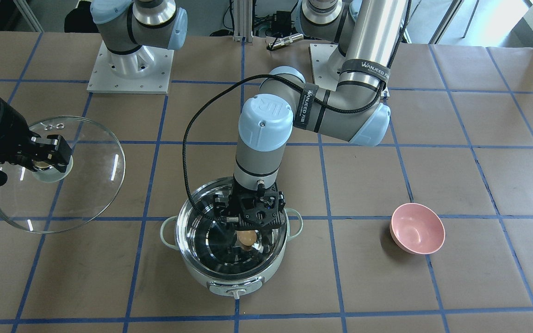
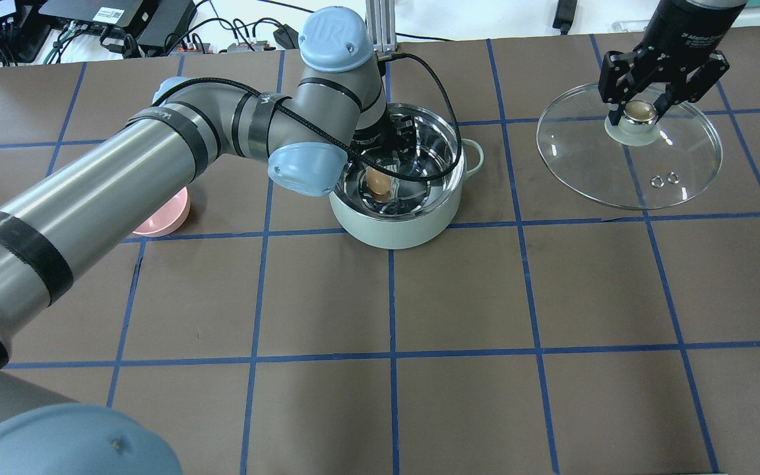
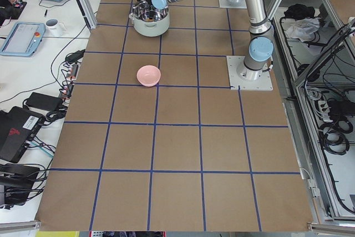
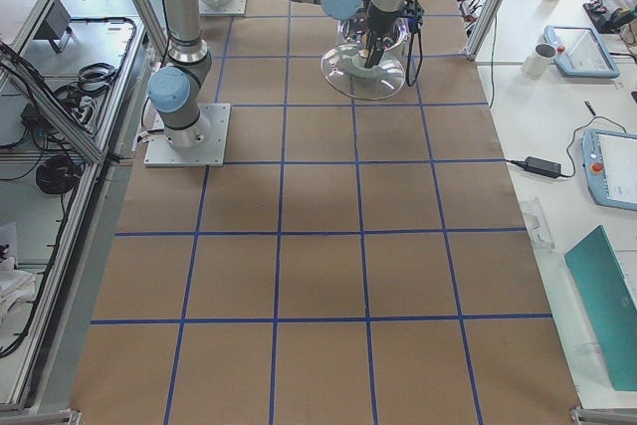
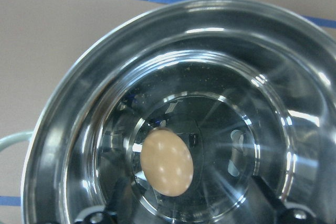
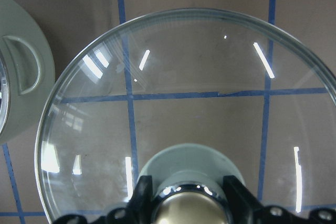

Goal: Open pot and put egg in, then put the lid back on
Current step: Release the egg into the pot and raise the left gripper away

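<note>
The first two steps look done. The pot (image 2: pixel 393 227) stands open in the upper middle of the overhead view, and the egg (image 5: pixel 166 162) lies on its shiny steel floor, a little left of centre in the left wrist view. The left gripper (image 1: pixel 249 224) hangs inside the rim right above the egg. Its jaws appear spread, with the egg free of them. At the upper right of the overhead view the right gripper (image 2: pixel 640 112) is clenched on the knob (image 6: pixel 191 208) of the lid (image 2: pixel 677 148), well apart from the pot. The glass is held clear of the counter (image 2: pixel 459 297). What remains, as I judge it, is clearing the left arm and putting the lid back on.
</note>
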Controlling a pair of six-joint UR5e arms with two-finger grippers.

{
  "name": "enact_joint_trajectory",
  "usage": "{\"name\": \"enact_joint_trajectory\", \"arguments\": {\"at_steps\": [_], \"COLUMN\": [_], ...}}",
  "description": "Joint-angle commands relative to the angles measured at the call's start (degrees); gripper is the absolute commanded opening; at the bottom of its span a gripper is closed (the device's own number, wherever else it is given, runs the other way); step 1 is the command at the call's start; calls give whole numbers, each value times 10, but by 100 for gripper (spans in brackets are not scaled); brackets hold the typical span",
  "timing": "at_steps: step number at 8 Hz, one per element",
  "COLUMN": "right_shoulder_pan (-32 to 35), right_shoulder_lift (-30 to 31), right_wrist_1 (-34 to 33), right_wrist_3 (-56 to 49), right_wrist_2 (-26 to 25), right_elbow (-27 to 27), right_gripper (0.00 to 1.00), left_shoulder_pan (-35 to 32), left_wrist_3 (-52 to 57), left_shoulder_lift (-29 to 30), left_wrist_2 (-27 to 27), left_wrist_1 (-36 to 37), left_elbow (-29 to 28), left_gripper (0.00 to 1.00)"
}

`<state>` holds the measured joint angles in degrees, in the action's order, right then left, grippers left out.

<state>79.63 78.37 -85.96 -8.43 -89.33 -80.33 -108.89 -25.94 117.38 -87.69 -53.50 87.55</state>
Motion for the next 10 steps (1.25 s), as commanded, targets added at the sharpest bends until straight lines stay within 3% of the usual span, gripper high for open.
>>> {"name": "enact_joint_trajectory", "arguments": {"at_steps": [1, 3, 5, 7, 10], "right_shoulder_pan": [0, 8, 61, 138, 218], "right_shoulder_lift": [2, 4, -1, -13, -66], "right_wrist_1": [0, -3, -20, -58, -131], "right_wrist_3": [0, 5, 41, 121, 215], "right_wrist_2": [0, 10, 27, 39, 41], "right_elbow": [0, -1, 3, 5, 19], "right_gripper": [0, 0, 0, 0, 0], "left_shoulder_pan": [0, 3, 26, 72, 99], "left_wrist_3": [-5, -3, 12, 29, 139], "left_shoulder_lift": [-61, -126, -194, -227, -251], "left_wrist_2": [17, 21, 27, 55, 36], "left_wrist_1": [-20, -113, -231, -361, -387], "left_elbow": [-2, -3, -5, -17, -19], "left_gripper": [88, 100, 100, 100, 100]}}
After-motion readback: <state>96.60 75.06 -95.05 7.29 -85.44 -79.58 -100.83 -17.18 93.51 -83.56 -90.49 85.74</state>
